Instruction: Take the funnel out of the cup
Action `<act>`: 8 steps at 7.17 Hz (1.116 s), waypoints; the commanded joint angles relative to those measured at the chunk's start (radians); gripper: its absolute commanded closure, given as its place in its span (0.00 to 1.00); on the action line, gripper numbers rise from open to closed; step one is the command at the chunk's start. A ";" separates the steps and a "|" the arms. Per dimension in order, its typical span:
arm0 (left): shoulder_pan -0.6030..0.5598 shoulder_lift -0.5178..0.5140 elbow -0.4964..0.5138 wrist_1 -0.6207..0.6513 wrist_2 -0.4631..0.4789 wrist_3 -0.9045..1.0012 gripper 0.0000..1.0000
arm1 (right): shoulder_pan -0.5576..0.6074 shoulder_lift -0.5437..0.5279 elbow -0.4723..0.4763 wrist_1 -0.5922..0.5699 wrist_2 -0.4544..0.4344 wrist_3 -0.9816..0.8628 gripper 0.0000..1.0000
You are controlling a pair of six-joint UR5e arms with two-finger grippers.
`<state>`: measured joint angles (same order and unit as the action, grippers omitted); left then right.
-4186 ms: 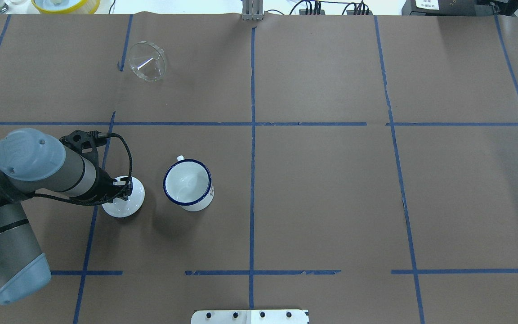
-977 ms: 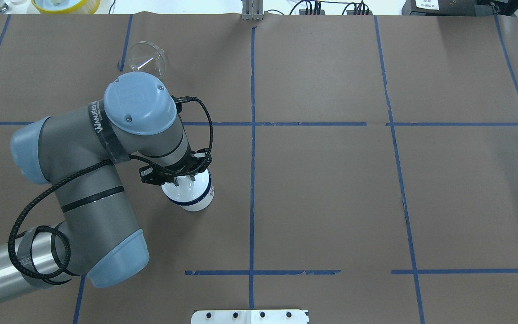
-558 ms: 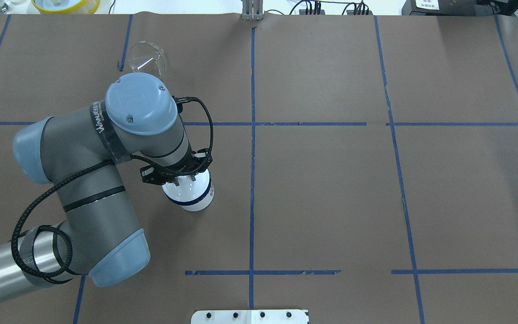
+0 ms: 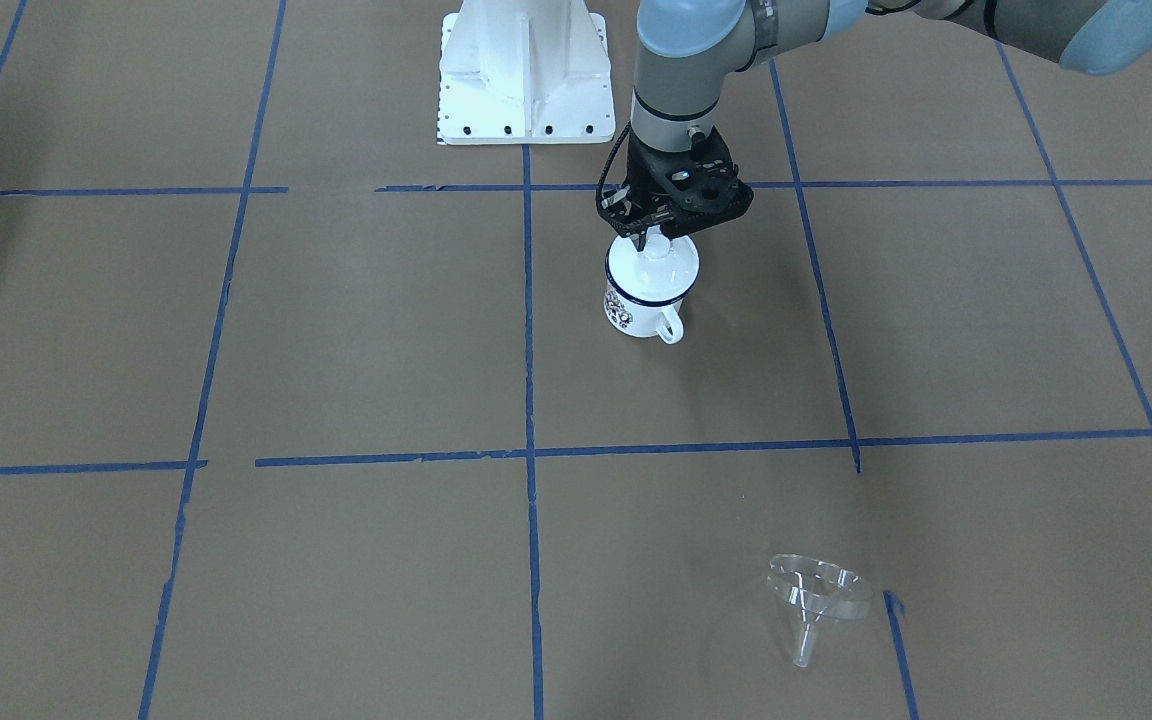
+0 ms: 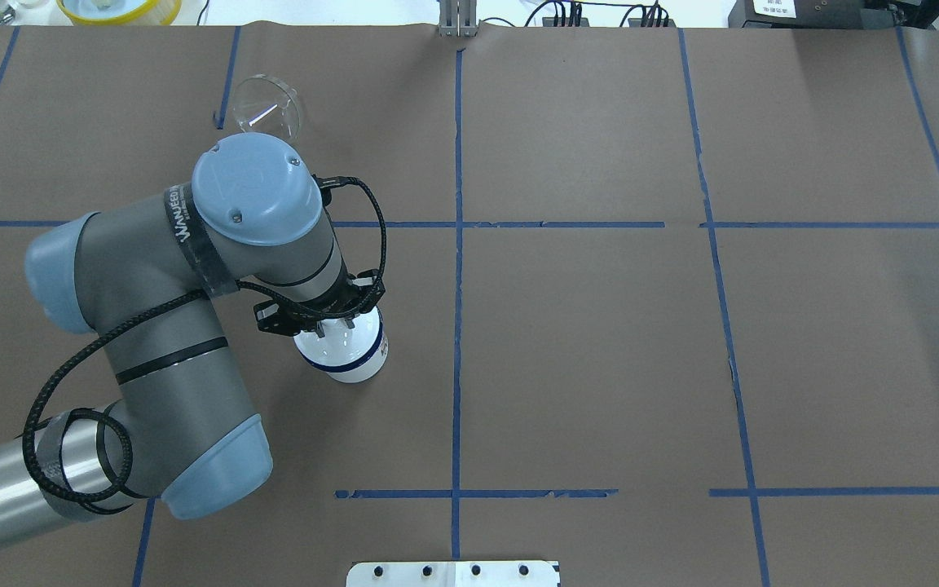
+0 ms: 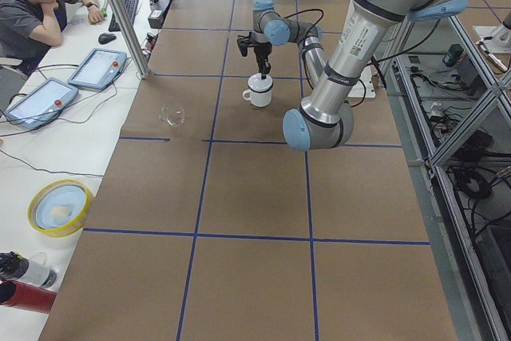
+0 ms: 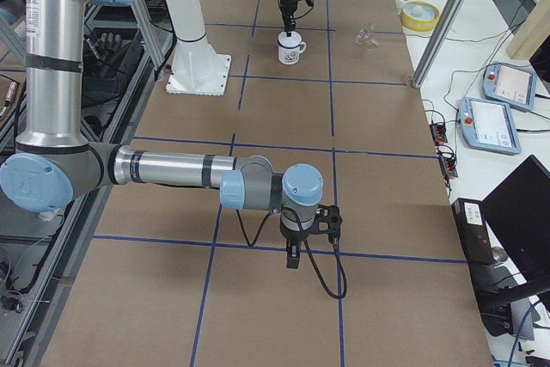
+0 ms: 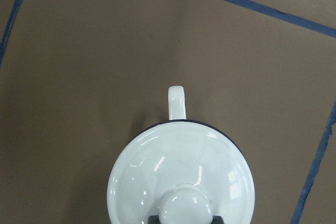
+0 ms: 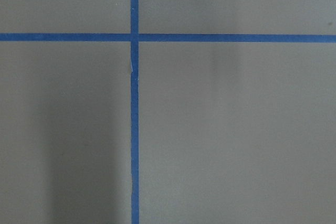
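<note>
The left tool (image 4: 654, 242) is closed on the knob of the lid (image 8: 181, 179), which sits on the cup (image 4: 636, 312). If it lifts off-centre or lets go askew, the lid could drag the light cup or slip off its rim. The right tool (image 7: 294, 257) hangs over the bench (image 4: 336, 330); I cannot tell its opening. The funnel (image 4: 816, 592) is already out, lying tilted on the bench, well apart from the cup. It is clear plastic with a wide round rim and thin spout, and shows only faintly.

The left arm (image 5: 152, 326) is grey tubing with pale blue, screw-dotted joint caps (image 5: 253, 189) and white lettering. A braided black cable (image 5: 379, 224) runs to the black left gripper (image 4: 654, 243). The base (image 4: 524, 70) is white.
</note>
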<state>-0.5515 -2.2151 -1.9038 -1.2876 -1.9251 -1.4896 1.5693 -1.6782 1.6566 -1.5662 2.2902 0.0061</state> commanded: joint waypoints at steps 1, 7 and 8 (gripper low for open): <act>-0.001 0.002 0.000 -0.006 0.000 0.002 0.29 | 0.000 0.000 0.000 0.000 0.000 0.000 0.00; -0.268 0.147 -0.225 -0.009 -0.056 0.335 0.00 | 0.000 0.000 -0.001 0.000 0.000 0.000 0.00; -0.441 0.208 -0.213 -0.009 -0.207 0.579 0.00 | 0.000 0.000 0.000 0.000 0.000 0.000 0.00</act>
<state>-0.8028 -2.0784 -2.1079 -1.2947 -1.9941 -1.1630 1.5693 -1.6782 1.6557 -1.5662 2.2902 0.0062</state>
